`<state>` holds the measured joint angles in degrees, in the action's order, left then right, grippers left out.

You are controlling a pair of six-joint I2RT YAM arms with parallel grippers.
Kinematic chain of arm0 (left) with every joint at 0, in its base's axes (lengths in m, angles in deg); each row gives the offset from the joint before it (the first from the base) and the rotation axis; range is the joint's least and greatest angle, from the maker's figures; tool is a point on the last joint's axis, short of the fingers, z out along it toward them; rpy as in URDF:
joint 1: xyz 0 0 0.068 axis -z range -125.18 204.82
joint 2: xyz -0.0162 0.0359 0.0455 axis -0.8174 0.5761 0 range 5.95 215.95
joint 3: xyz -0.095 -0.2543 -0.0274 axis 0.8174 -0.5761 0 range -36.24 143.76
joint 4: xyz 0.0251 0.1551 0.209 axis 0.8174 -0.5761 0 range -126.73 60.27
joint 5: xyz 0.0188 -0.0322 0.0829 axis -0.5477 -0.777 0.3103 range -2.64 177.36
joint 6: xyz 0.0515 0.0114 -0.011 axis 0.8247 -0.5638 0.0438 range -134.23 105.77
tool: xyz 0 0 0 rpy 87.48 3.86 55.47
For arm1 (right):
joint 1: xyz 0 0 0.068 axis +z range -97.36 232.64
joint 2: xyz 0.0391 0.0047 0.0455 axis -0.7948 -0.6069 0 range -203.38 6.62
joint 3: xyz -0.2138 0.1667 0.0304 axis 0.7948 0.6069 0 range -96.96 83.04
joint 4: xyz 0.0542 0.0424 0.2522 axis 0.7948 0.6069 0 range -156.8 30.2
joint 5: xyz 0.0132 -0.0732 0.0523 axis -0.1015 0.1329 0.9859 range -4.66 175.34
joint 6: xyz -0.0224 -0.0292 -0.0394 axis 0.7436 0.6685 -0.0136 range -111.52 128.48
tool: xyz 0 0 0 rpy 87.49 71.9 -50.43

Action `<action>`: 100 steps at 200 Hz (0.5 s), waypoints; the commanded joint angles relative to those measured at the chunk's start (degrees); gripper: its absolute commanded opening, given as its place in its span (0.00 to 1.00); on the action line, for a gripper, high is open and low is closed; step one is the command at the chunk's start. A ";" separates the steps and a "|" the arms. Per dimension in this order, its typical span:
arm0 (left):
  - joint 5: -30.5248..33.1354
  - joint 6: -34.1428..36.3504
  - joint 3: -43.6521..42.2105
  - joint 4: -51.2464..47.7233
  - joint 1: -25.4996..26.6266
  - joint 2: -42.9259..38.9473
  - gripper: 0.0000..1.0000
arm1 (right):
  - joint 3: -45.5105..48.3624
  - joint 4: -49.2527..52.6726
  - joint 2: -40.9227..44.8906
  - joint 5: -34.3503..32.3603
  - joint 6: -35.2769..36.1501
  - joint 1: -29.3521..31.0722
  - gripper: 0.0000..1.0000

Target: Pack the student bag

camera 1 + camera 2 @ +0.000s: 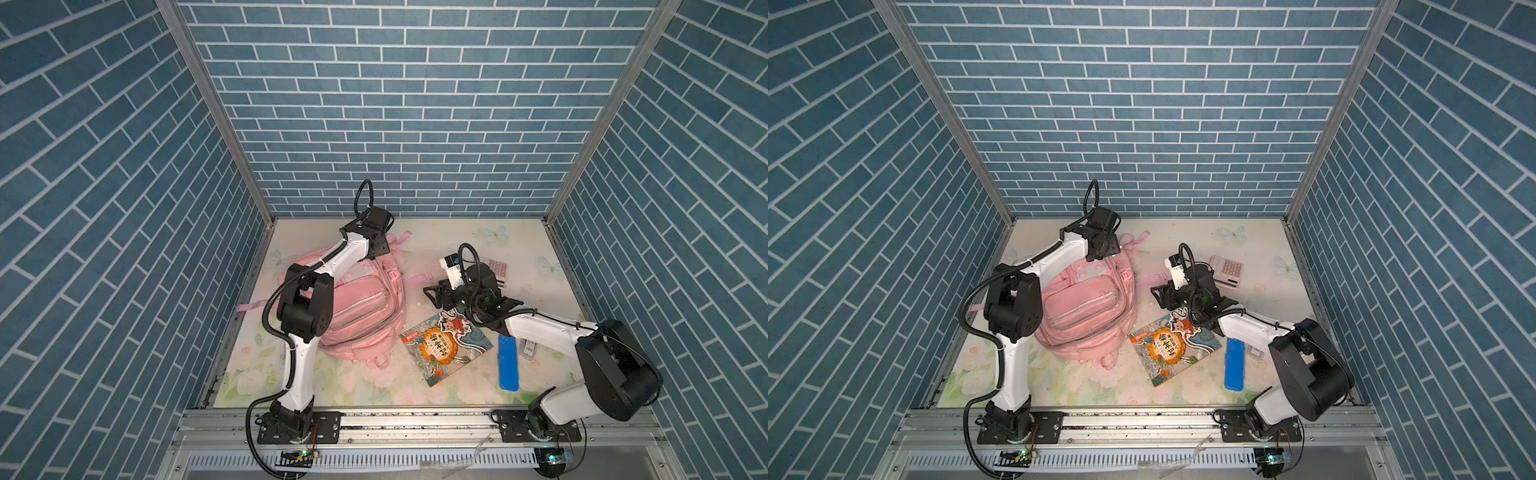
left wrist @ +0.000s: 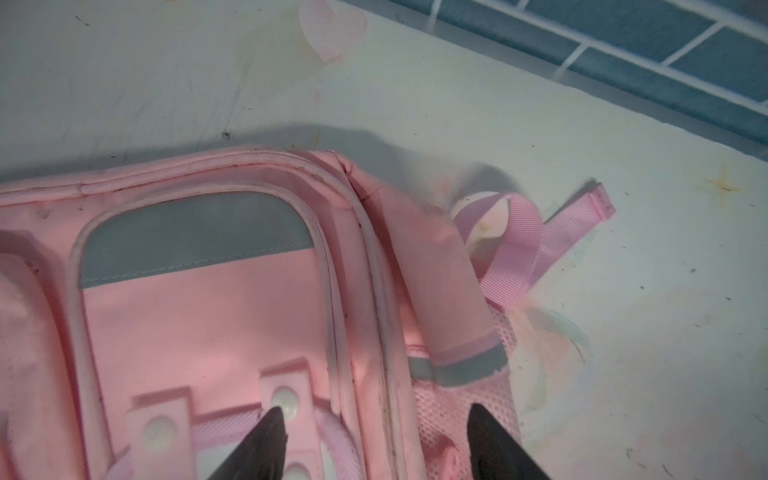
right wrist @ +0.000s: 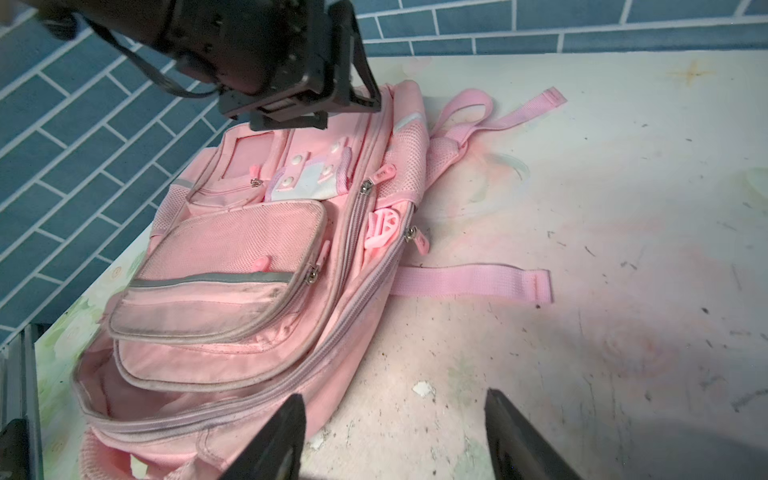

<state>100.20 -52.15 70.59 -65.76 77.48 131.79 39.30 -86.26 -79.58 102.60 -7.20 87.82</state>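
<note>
student bag [image 1: 357, 307] is lying front-up on the table [image 1: 374, 386], left side. left gripper [image 2: 376, 444] is hovering over its bottom end, right gripper [image 3: 395, 424] beside it, both with jaws spread (nothing gripped).

Student bag [image 3: 232, 257]: soft pink woven cloth, matt, grimy along the piping; side panels of open mesh; straps [image 3: 469, 280] of ribbed webbing; snaps [image 2: 284, 401] of smooth, faintly glossy plastic. Table [image 3: 582, 249]: matt flower-printed sheet, scuffed and flecked. Fingers [image 2: 262, 444] of my left gripper [image 2: 374, 411]: matt black plastic; booklet [image 1: 444, 349]: printed paper; case [image 1: 508, 363]: smooth blue plastic; frame rail [image 1: 415, 415]: bare brushed metal.
</note>
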 commanded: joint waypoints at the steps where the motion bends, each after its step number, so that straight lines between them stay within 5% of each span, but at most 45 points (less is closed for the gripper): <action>1: 0.06 0.55 4.48 -5.72 0.07 4.94 0.69 | -2.68 1.50 -2.01 2.88 2.85 -0.20 0.68; 56: 0.83 1.93 5.97 -8.00 -0.74 10.69 0.61 | -4.77 2.81 -3.98 3.10 3.33 -0.20 0.66; 100: -2.66 4.17 -1.98 -2.41 -1.55 8.76 0.32 | -4.42 3.13 -3.57 2.35 4.07 -0.20 0.66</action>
<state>101.03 -48.47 73.30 -67.34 76.82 138.94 35.91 -84.36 -83.20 104.69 -5.12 87.82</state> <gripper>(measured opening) 0.381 0.658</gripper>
